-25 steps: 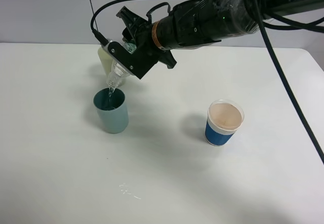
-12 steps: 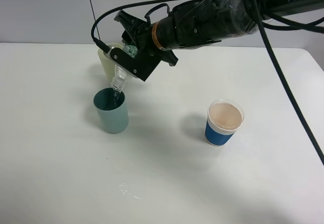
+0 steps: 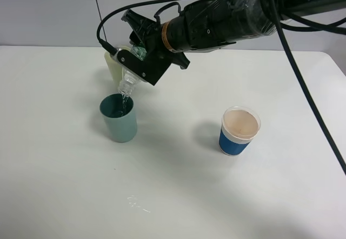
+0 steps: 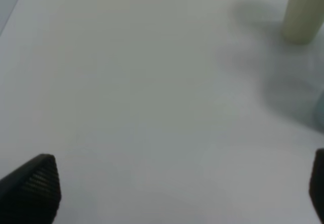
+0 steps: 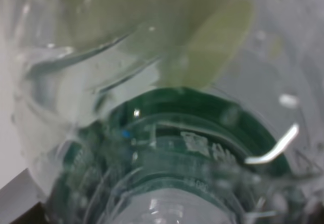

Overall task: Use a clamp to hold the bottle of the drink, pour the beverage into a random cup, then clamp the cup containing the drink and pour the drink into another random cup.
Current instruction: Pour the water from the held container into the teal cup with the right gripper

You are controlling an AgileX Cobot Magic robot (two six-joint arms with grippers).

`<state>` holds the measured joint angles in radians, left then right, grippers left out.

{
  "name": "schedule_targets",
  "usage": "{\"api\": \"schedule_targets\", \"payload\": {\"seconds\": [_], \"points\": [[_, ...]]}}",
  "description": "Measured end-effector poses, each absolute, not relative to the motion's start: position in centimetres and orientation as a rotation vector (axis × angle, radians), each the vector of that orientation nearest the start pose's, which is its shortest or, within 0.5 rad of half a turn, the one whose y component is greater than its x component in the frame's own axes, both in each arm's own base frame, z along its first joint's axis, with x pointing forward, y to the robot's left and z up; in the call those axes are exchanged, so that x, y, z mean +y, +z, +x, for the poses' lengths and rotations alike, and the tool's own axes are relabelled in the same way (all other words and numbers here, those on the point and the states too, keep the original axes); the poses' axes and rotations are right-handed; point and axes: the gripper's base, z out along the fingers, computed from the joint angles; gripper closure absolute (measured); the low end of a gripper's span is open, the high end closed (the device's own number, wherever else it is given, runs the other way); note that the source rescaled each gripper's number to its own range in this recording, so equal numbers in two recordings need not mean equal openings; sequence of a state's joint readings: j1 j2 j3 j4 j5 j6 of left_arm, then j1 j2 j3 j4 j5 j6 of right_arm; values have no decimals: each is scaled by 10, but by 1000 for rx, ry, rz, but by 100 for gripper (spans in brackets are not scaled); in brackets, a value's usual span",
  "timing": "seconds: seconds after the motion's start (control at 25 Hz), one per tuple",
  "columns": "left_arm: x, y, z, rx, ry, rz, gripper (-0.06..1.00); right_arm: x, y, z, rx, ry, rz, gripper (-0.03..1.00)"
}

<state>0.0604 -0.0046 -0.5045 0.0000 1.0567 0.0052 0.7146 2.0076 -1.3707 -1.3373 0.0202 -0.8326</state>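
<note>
Over teal cup [image 3: 120,123], right end effector [image 3: 138,66] angled down, gripping bottle [image 3: 127,83]

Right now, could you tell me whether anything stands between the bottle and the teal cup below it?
Nothing visible does. The tilted bottle holds its mouth just above the open teal cup; the yellow-green cup stands behind, the blue cup well aside.
</note>
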Motion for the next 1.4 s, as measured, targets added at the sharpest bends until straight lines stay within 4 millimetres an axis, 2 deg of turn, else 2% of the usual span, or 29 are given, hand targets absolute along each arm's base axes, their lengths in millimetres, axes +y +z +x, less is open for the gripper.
{"api": "schedule_targets", "payload": {"seconds": [1.4], "points": [[0, 279, -6, 2030, 38, -61, -6, 305, 211, 346, 153, -874, -2211, 96]]}}
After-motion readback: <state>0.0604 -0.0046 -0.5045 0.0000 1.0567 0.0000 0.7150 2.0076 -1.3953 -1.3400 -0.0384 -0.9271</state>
